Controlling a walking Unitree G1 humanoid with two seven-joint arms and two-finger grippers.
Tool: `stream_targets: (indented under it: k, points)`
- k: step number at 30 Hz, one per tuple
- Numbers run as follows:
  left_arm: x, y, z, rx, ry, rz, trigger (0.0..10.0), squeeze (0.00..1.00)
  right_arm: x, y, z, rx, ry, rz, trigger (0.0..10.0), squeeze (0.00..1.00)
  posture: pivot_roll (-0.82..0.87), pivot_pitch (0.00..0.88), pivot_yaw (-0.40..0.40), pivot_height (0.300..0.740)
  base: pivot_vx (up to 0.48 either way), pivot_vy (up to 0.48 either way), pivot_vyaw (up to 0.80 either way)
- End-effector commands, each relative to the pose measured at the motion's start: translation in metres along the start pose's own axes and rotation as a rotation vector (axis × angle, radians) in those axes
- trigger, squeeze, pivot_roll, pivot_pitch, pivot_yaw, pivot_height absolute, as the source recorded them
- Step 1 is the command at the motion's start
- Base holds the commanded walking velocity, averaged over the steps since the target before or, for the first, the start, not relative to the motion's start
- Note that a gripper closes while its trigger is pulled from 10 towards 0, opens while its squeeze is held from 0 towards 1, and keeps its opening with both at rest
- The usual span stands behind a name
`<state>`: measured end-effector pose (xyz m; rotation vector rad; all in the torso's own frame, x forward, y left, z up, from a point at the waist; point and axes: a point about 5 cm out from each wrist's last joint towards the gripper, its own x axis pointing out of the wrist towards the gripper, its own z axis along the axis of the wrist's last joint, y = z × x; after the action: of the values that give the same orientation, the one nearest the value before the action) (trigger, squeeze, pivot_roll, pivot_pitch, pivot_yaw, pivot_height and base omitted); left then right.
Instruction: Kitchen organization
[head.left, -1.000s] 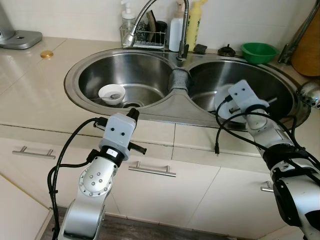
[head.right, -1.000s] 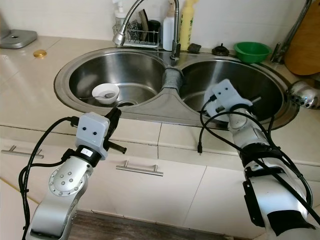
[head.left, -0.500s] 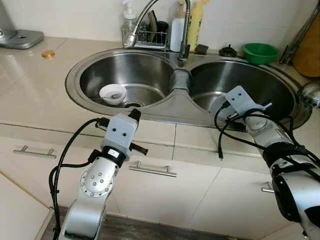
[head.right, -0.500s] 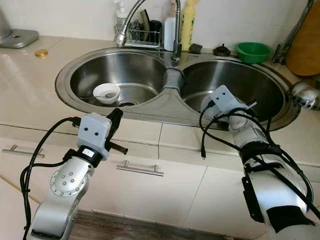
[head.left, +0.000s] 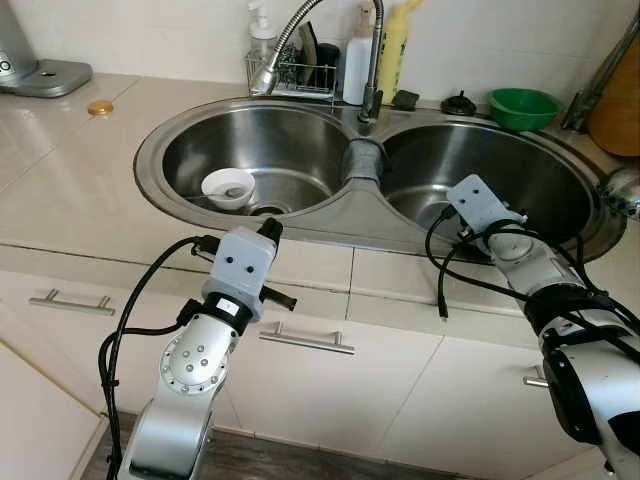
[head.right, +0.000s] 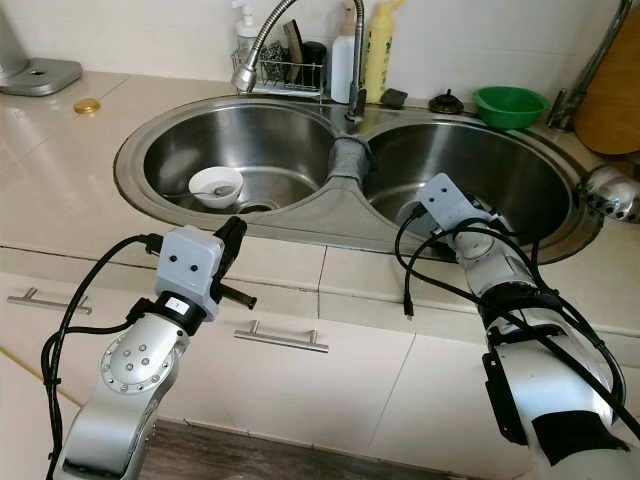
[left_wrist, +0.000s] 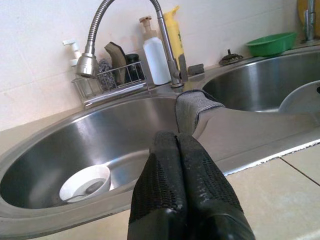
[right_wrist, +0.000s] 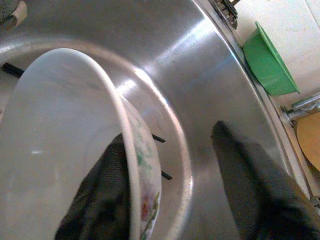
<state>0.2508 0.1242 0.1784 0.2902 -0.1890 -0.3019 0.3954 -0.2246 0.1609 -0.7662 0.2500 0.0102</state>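
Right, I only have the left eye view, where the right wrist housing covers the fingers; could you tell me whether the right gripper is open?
Observer: Yes, the right gripper is open, down in the right basin.
Operator: Thank you. Is anything between its fingers?
Observer: The rim of a white bowl with a floral outside. One finger lies on the inner side, and the other finger stands apart from the outer wall.
Operator: And the left gripper?
Observer: The left gripper is shut on nothing, pointing toward the left basin.
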Motion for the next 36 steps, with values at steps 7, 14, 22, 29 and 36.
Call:
stream_targets:
  k: [7,14,22,29,36]
  points:
    - [0.001,-0.001,0.0,0.002,0.004,-0.009,10.0,0.0,-0.003,0.009,-0.013,0.075,0.02,0.002,10.0,1.0,0.16,0.0,-0.05,0.74,0.0,0.0,0.0]
    - [0.001,-0.001,0.0,0.002,0.005,-0.011,10.0,0.0,-0.005,0.009,-0.008,0.19,-0.027,-0.006,10.0,1.0,0.16,0.0,-0.05,0.74,0.0,0.0,0.0]
    - [0.002,-0.001,-0.001,0.001,0.006,-0.015,10.0,0.0,-0.006,0.02,-0.019,0.417,0.046,0.089,10.0,1.0,0.15,0.0,-0.045,0.74,0.0,0.0,0.0]
    - [0.003,-0.002,-0.002,0.002,0.005,-0.015,10.0,0.0,-0.009,0.026,-0.036,0.484,0.127,0.148,10.0,1.0,0.15,0.0,-0.048,0.74,0.0,0.0,0.0]
    - [0.003,-0.001,-0.002,0.005,0.006,-0.013,10.0,0.0,-0.016,0.036,-0.038,0.183,0.088,0.288,10.0,0.0,0.15,0.0,-0.047,0.74,0.0,0.0,0.0]
